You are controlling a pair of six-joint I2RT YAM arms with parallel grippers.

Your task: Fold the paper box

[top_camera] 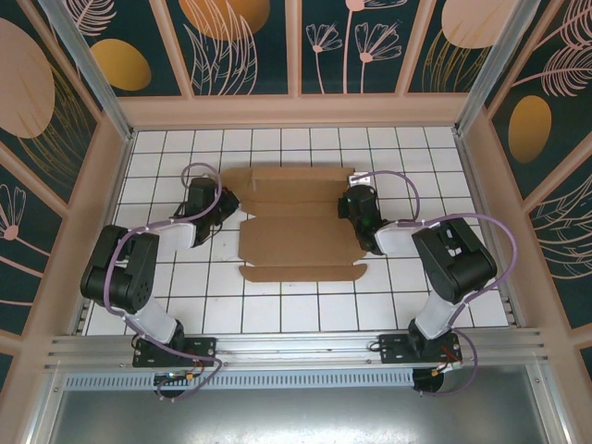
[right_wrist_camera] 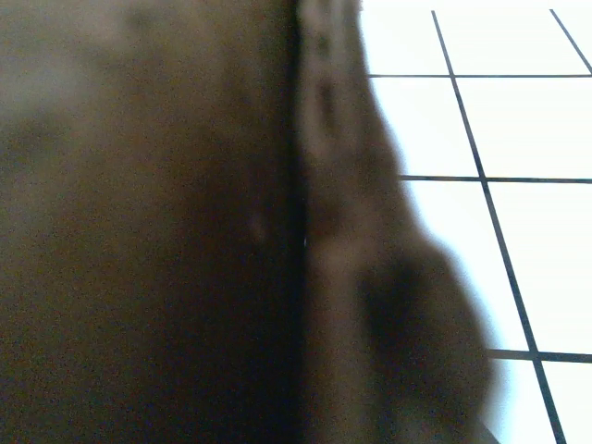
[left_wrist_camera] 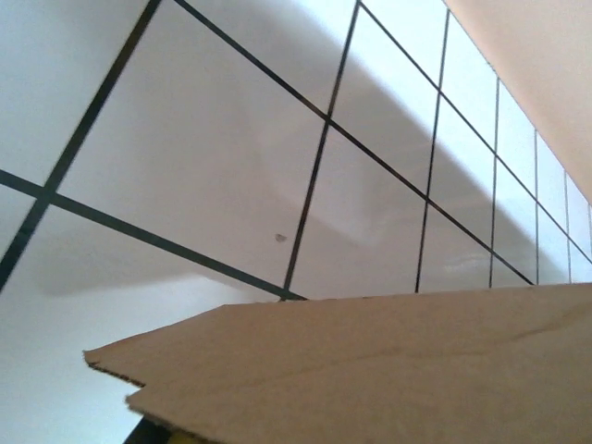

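The paper box (top_camera: 298, 227) is a brown cardboard sheet, unfolded, lying in the middle of the white tiled counter (top_camera: 277, 310), with its creases running left to right. From above, a narrow strip forms its near edge, a wide panel sits behind that, and further panels with side flaps reach toward the back wall. The left gripper (top_camera: 222, 205) sits at the sheet's left edge, by the far panels, and the right gripper (top_camera: 350, 205) sits at the matching spot on the right edge, so the sheet lies between them. Both grippers have their jaws drawn together, but I cannot tell whether either is pinching cardboard or only resting against it. In the left wrist view a cardboard flap (left_wrist_camera: 388, 370) with a notched corner crosses the bottom of the frame very close to the lens, with the counter's tiles (left_wrist_camera: 213, 157) behind it. In the right wrist view the cardboard (right_wrist_camera: 139, 231) is a dark blurred mass over the left and middle, with bright tiles (right_wrist_camera: 518, 120) on the right. Purple cables (top_camera: 199, 171) loop over each arm. A metal rail (top_camera: 296, 350) carries the arm bases at the counter's near edge, and dark panels painted with leaves and flowers (top_camera: 250, 46) enclose the other three sides.
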